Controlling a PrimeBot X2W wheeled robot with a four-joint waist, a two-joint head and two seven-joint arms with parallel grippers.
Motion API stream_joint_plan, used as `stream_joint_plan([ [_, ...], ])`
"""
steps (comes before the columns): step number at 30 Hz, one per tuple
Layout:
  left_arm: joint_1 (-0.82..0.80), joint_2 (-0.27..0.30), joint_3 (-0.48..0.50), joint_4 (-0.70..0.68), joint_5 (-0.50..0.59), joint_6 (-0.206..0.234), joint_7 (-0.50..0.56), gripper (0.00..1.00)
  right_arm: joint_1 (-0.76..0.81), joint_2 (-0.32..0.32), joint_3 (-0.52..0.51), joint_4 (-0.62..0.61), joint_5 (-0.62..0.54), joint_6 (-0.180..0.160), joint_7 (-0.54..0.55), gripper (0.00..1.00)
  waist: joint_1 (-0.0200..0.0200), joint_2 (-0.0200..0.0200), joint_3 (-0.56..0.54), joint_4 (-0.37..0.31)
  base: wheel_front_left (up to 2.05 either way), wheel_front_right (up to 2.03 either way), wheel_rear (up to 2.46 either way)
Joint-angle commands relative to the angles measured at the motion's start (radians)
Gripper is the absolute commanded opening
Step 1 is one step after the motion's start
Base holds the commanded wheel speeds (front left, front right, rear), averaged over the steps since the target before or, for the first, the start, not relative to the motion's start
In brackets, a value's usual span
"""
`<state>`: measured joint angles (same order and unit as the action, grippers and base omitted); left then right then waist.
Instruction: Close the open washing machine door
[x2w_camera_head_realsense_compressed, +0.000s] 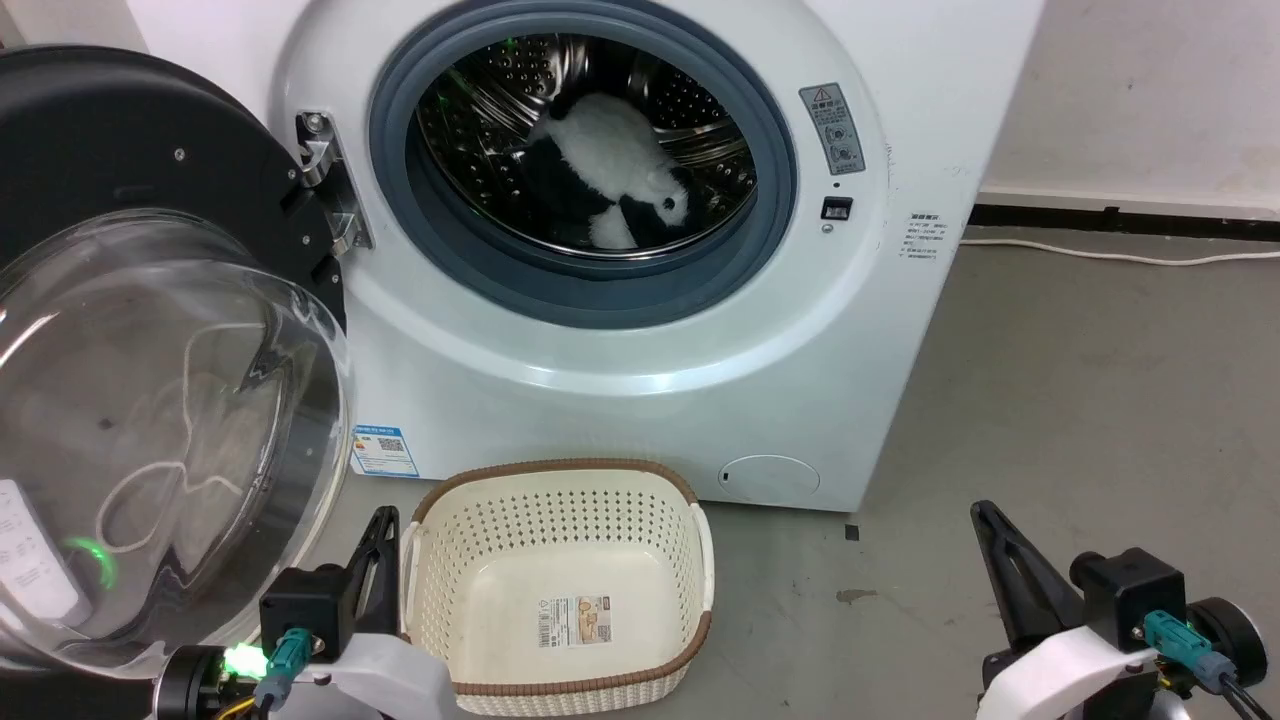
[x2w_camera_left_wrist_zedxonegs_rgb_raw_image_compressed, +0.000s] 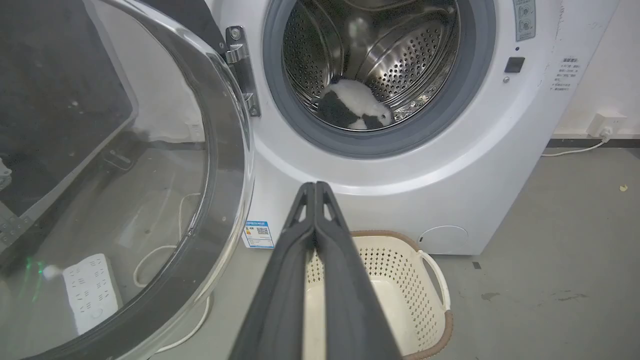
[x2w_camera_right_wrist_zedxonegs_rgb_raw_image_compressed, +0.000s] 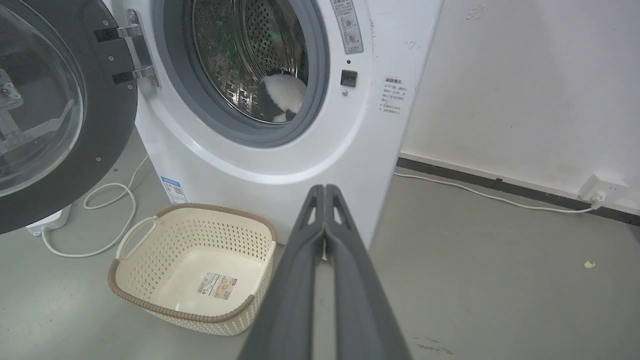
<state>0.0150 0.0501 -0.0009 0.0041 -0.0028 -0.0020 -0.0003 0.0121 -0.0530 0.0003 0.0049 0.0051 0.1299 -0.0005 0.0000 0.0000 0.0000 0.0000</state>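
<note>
Nearest, the left gripper (x2w_camera_left_wrist_zedxonegs_rgb_raw_image_compressed: 315, 192) and right gripper (x2w_camera_right_wrist_zedxonegs_rgb_raw_image_compressed: 325, 195) are seen with fingers pressed together. A cream basket (x2w_camera_head_realsense_compressed: 560, 468) is set on the floor beyond. The washing machine door (x2w_camera_head_realsense_compressed: 150, 300) is swung wide open at left, hinged to the washing machine (x2w_camera_head_realsense_compressed: 650, 400); a black-and-white plush (x2w_camera_head_realsense_compressed: 610, 165) is seen in the drum.

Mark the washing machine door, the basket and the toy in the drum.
washing machine door (x2w_camera_head_realsense_compressed: 150, 400): head view, glass bowl.
basket (x2w_camera_head_realsense_compressed: 560, 515): head view, back wall.
toy (x2w_camera_head_realsense_compressed: 610, 140): head view, white fur.

Washing machine (x2w_camera_head_realsense_compressed: 620, 400) front: grey warning label (x2w_camera_head_realsense_compressed: 833, 128) with triangle sign, right of drum opening; blue QR-code sticker (x2w_camera_head_realsense_compressed: 384, 449), lower left corner. Basket (x2w_camera_head_realsense_compressed: 560, 464) floor: barcode label (x2w_camera_head_realsense_compressed: 575, 620). Wording illegible.
</note>
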Motion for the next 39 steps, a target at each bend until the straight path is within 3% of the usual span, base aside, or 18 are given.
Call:
stream_joint_plan([
  [1, 0.0, 0.0, 0.0, 0.0, 0.0, 0.0, 0.0, 1.0, 0.0, 0.0, 0.0, 0.0, 0.0, 0.0, 0.0, 1.0, 0.0, 0.0, 0.0, 0.0, 0.0, 0.0, 0.0],
  [24, -0.004, 0.006, -0.048, -0.002, 0.003, 0.003, -0.041, 1.0, 0.018, -0.006, 0.0, -0.002, 0.032, 0.0, -0.039, 1.0, 0.0, 0.0, -0.005, 0.014, 0.0, 0.0, 0.0],
  [39, 0.012, 0.033, -0.087, -0.01, 0.0, 0.014, -0.08, 1.0, 0.034, -0.012, 0.05, 0.007, 0.058, 0.0, -0.08, 1.0, 0.0, 0.0, -0.032, 0.137, 0.0, 0.0, 0.0],
])
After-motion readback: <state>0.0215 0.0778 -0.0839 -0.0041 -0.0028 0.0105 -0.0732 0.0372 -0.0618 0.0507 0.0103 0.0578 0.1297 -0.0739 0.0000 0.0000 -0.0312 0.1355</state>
